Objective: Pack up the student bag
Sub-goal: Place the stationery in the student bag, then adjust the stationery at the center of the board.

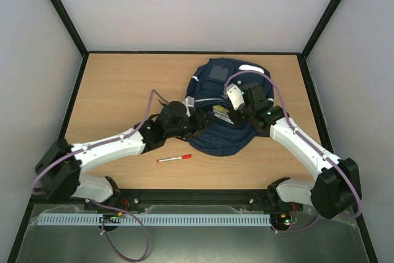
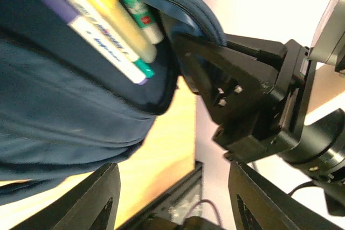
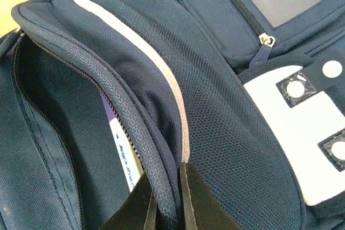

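The navy student bag (image 1: 223, 100) lies in the middle of the table with its front pocket open. My right gripper (image 3: 168, 200) is shut on the zipped rim of the bag (image 3: 129, 117) and holds the pocket open. Several markers (image 2: 108, 25) lie inside the pocket, one with a purple cap (image 3: 123, 154). My left gripper (image 2: 172, 197) is open and empty, just outside the pocket mouth at the bag's left side (image 1: 184, 121). The right gripper's black fingers (image 2: 226, 79) show in the left wrist view, gripping the rim. A red pen (image 1: 174, 158) lies on the table in front of the bag.
The wooden table (image 1: 117, 90) is walled by a black frame and white panels. Both arms reach to the bag from opposite sides. A perforated rail (image 1: 154, 220) runs along the near edge.
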Tool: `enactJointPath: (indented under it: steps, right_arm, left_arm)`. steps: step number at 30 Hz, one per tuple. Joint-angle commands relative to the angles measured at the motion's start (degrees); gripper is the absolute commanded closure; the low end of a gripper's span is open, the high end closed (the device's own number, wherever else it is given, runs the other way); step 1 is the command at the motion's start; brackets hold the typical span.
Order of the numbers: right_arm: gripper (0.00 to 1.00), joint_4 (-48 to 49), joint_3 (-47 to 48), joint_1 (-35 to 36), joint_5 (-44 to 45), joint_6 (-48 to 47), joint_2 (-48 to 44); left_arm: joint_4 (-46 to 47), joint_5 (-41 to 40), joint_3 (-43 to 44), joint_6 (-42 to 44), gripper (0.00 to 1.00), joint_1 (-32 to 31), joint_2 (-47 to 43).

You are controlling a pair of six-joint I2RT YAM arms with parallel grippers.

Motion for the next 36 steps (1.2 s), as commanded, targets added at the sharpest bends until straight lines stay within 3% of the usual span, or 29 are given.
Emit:
enactJointPath:
  steps: [1, 5, 18, 36]
  right_arm:
    - [0.99, 4.2, -2.6, 0.0, -3.1, 0.5, -2.2]
    - [0.99, 4.0, -4.9, 0.0, -8.5, -0.6, -1.9]
    - [0.99, 4.6, -6.9, 0.0, -8.2, -2.2, 1.2]
    - [0.99, 4.8, -7.3, 0.0, -7.1, -3.1, 0.3]
  left_arm:
    - [-15.6, -7.1, -5.3, 8.2, 0.42, 0.3, -7.6]
    - [-19.8, -10.3, -12.4, 5.6, 0.41, 1.2, -14.1]
    - [-29.7, -19.0, -24.4, -16.7, 0.45, 2.1, -26.9]
    - [-29.1, -10.2, -20.0, -19.8, 0.50, 2.2, -8.6]
